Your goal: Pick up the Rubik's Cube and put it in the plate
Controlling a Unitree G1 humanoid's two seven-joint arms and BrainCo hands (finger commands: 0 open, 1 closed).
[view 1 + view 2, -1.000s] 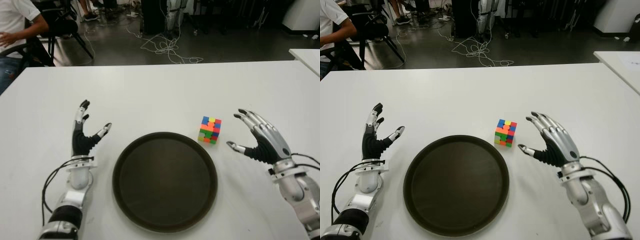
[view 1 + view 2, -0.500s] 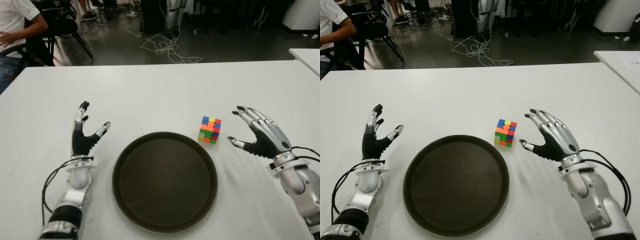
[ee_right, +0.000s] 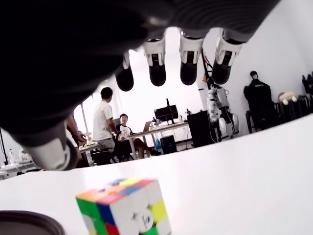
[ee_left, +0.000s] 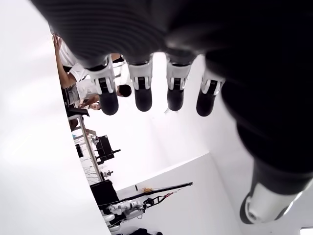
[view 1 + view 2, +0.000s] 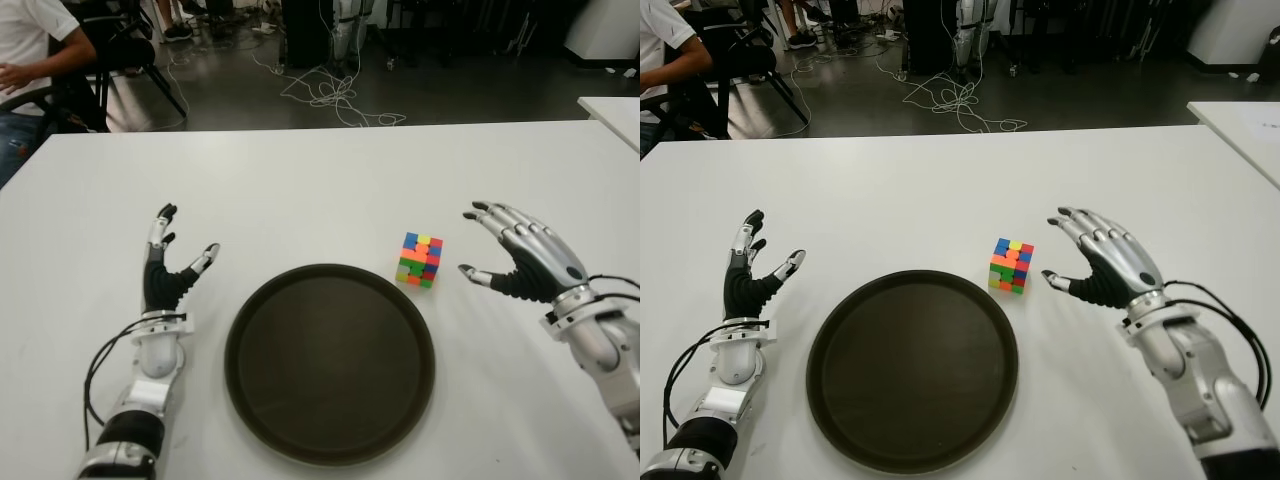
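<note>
White bench (image 5: 300, 180), head views: carries a dark round plate (image 5: 330, 362) at the near centre, nothing in it. Rubik's Cube (image 5: 420, 260), multicoloured, stands on the bench just beyond the plate's right rim, close to the rim; whether they touch cannot be told. The cube has no long axis; it sits flat on one face, turned so that a flat side faces the robot, with one side face and the top showing. Right hand (image 5: 520, 262) is just to the right of the cube, apart from it, palm toward it, fingers spread wide and holding nothing; thumb tip nearest the cube. Left hand (image 5: 170, 265) shows to the left of the plate, apart from it, fingers extended upward and spread, empty. Beyond the bench: dark floor with loose cables (image 5: 330, 100), a seated person (image 5: 30, 50) at the far left.

Left wrist view: four dark fingertips (image 4: 143, 100) of the left hand, extended and apart, nothing between them; white bench surface at the left, the room behind.

Right wrist view: Rubik's Cube (image 3: 124, 208) on the bench below the open fingers (image 3: 156, 73) of the right hand, untouched; corner of the cube toward the camera. Plate rim (image 3: 24, 223) shows just beside the cube. People (image 3: 105, 125) at desks in the background.
</note>
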